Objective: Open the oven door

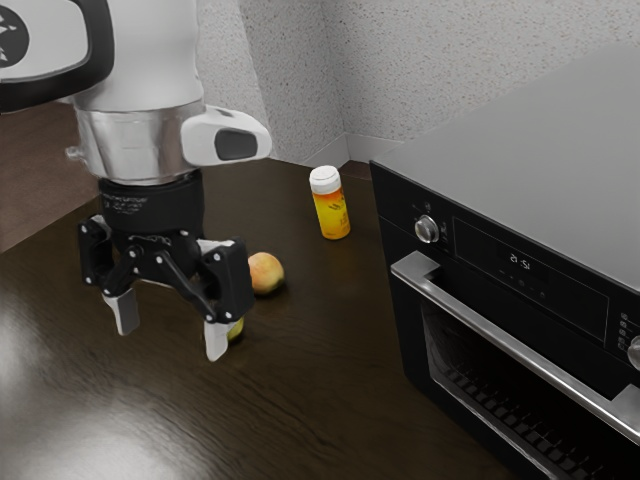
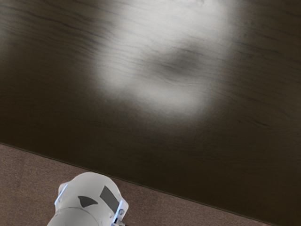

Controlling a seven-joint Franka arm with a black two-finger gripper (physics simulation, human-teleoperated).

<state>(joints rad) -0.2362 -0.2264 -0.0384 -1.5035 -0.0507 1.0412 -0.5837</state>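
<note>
My black two-finger gripper (image 1: 171, 343) hangs open, well apart from the silver metal bar handle (image 1: 515, 345), and the black, glass-windowed oven door (image 1: 500, 385) looks shut, all opening left to do.

No text is legible, except the clock digits on the oven display (image 1: 521, 263).

Counter (image 1: 330, 400): dk wood, visible grain, semi-gloss w/ bright glare. Oven top (image 1: 530, 160): smooth, satin, metal-look. Oven front (image 1: 397, 203): smooth blk; handle (image 1: 520, 355) brushed metal, knob (image 1: 427, 229) shiny metal. Bottle (image 1: 333, 215): smooth plastic-look. Fingers (image 1: 217, 341): matt, plastic-look. Far wall (image 1: 450, 50): speckled, rough-look. Floor (image 2: 28, 174): rough, carpet-like. Arm collar (image 1: 135, 145): metal, semi-gloss.
</note>
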